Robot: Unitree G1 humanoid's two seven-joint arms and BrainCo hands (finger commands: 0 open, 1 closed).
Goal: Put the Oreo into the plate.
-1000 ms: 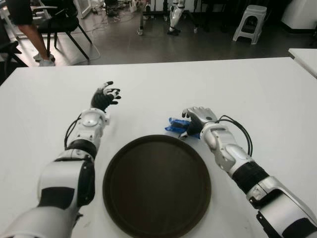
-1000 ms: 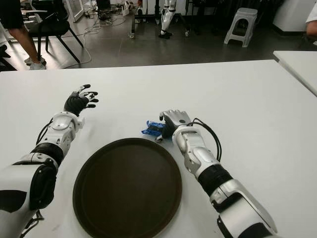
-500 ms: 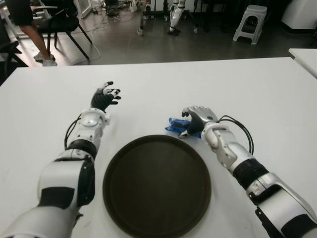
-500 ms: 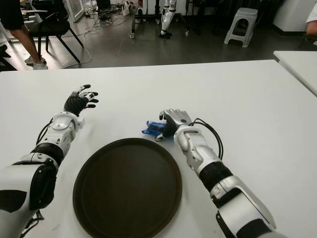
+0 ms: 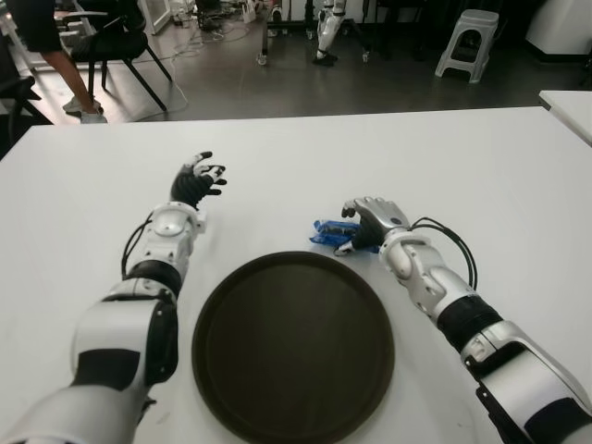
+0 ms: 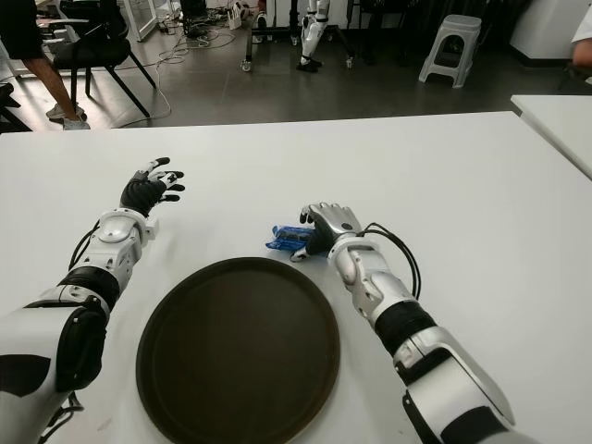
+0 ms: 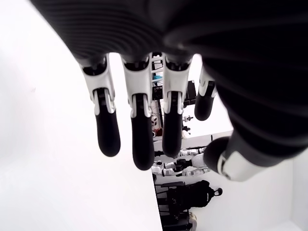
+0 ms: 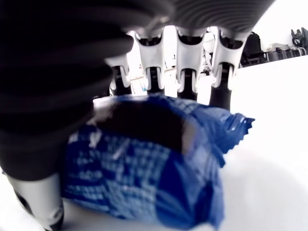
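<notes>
Surface: white table filled the near field; beyond its far edge lay a grey floor with a black chair, a white stool and a person's legs at the far left.

Plate: dark round plate lay on the table between the two arms, nearest the camera.

Oreo: blue Oreo packet lay just beyond the plate's far rim, apart from it, under the right hand.

Right hand: fingers were curled over the packet's far side and the thumb was by its near side, not yet grasping it.

Right wrist view: showed what the eye views could not, namely the wrapper lying between fingers and thumb, with its crimped end sticking free.

Left hand: left hand showed beyond the plate on its left side, well apart from the packet; its fingers were released and spread, holding nothing.

Change: compared with a second earlier, the right hand and packet had barely moved; the left hand had kept its place.

Obstruction: right hand hid most of the packet in the eye views.
</notes>
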